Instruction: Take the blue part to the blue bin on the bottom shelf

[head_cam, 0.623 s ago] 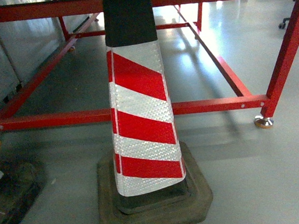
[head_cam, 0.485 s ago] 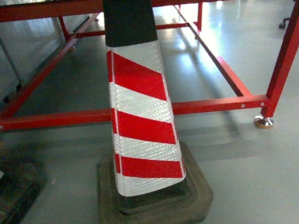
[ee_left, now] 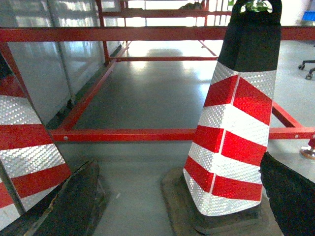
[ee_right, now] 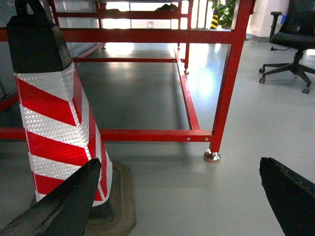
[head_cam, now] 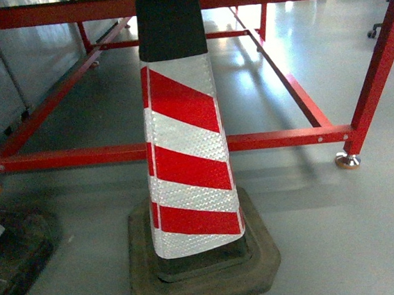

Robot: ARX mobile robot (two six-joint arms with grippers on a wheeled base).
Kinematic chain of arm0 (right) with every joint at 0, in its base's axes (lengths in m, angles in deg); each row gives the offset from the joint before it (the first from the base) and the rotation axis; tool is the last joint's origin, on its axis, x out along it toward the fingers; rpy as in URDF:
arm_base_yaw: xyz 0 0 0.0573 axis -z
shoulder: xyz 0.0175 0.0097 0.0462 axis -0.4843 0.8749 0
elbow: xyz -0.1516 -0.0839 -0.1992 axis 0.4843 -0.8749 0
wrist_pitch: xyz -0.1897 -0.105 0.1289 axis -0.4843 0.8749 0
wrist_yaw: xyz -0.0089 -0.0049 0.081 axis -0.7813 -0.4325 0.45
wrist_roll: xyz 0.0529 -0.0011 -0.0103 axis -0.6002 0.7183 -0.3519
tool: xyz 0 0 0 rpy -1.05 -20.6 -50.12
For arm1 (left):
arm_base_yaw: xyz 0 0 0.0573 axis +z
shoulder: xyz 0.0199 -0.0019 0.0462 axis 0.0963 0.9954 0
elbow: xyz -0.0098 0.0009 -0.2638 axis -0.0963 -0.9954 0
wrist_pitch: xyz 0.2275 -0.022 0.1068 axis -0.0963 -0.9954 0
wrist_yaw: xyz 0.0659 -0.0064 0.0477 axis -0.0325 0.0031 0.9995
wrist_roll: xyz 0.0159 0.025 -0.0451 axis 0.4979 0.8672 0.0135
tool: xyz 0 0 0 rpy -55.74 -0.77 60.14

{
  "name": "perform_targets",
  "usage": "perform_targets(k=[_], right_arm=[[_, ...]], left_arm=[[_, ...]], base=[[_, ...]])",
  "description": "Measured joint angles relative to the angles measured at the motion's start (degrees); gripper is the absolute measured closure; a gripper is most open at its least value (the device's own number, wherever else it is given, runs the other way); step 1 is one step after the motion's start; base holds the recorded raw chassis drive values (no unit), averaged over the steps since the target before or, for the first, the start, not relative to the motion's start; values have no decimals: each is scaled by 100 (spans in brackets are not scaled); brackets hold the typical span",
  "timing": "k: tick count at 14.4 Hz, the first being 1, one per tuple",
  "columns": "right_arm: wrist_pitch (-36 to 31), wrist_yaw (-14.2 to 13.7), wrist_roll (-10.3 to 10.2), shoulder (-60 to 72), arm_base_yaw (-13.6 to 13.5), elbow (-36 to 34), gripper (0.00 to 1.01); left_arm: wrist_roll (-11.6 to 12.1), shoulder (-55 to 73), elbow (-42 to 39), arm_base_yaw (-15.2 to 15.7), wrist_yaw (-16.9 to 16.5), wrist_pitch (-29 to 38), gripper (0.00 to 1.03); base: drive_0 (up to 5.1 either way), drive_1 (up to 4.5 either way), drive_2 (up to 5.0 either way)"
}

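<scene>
Nowhere did you have the blue part or bottom shelf in view; a blue object, perhaps the blue bin, showed far off in the left wrist view. Both grippers stood spread, apparently empty. Striped cone sat near; driving forward risked striking it.

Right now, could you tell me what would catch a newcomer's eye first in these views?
A red-and-white striped traffic cone on a dark rubber base stands right in front, filling the middle of the head view. Behind it runs a red steel frame low over the grey floor. In the right wrist view a black office chair sits at the far right; no blue part shows.
</scene>
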Motion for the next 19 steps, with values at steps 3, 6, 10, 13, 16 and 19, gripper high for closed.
perform_targets(k=[3, 6, 10, 13, 16, 19], right_arm=[[0, 0, 2, 0, 0, 0, 3], [0, 0, 0, 0, 0, 0, 3], [0, 0, 0, 0, 0, 0, 3], [2, 0, 2, 0, 0, 0, 3], [-2, 0, 0, 0, 0, 0, 3], [4, 0, -4, -2, 0, 0, 3]], left_arm=[[0, 0, 0, 0, 0, 2, 5], [0, 0, 0, 0, 0, 2, 5], [0, 0, 0, 0, 0, 2, 5], [0, 0, 0, 0, 0, 2, 5], [-2, 0, 0, 0, 15, 0, 5], [2, 0, 0, 0, 7, -7, 5]], base=[[0, 0, 0], [0, 0, 0], [0, 0, 0], [0, 0, 0], [0, 0, 0], [0, 0, 0]])
